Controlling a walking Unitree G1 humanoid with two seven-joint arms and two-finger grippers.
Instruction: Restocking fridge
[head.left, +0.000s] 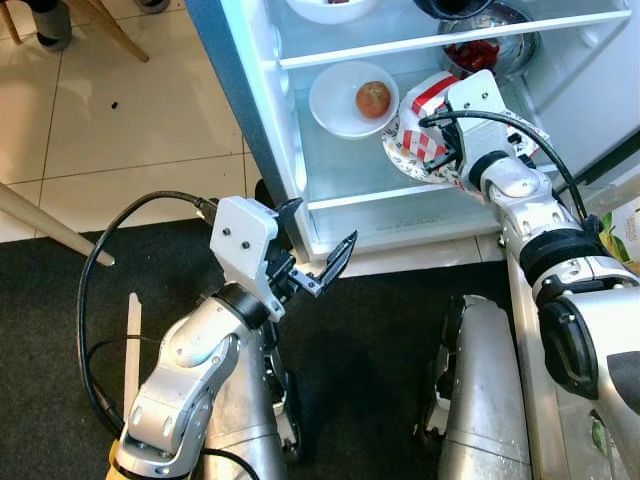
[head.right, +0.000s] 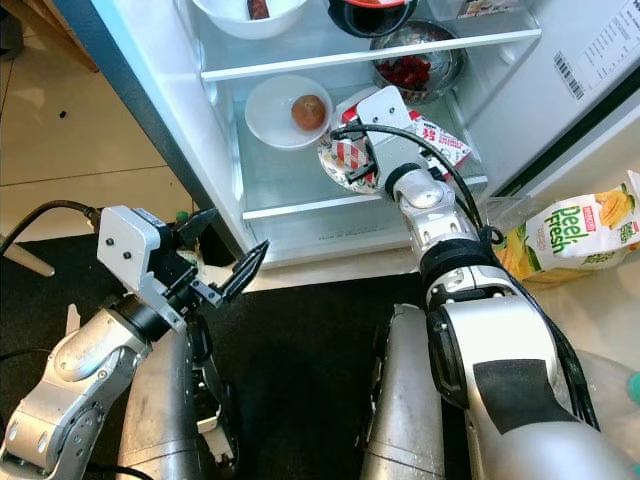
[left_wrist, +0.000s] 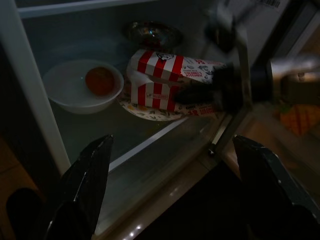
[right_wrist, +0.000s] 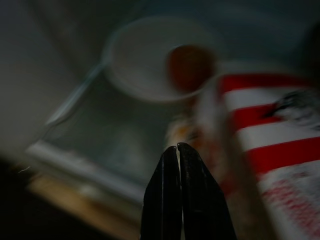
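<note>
Right gripper: reached into the open fridge, above the lower glass shelf; the two black fingers are pressed together in the wrist view. Whether the rim of the paper plate is pinched between them cannot be decided.
Paper plate: lying on the lower shelf, near its front edge, with the red-and-white striped carton on top of it.
Handling: the plate is judged thin and bendable, so it may sag under the carton if it is lifted by one edge. The carton is judged light and easy to crush; a hold across its side walls is advised, or the plate can be pushed flat along the shelf.
White bowl: just beside the plate, holding one round brownish fruit.
Left gripper: kept outside the fridge, over the dark mat, fingers spread apart and holding nothing.
Juice carton: in the shelf of the open fridge door, at the robot's right.
</note>
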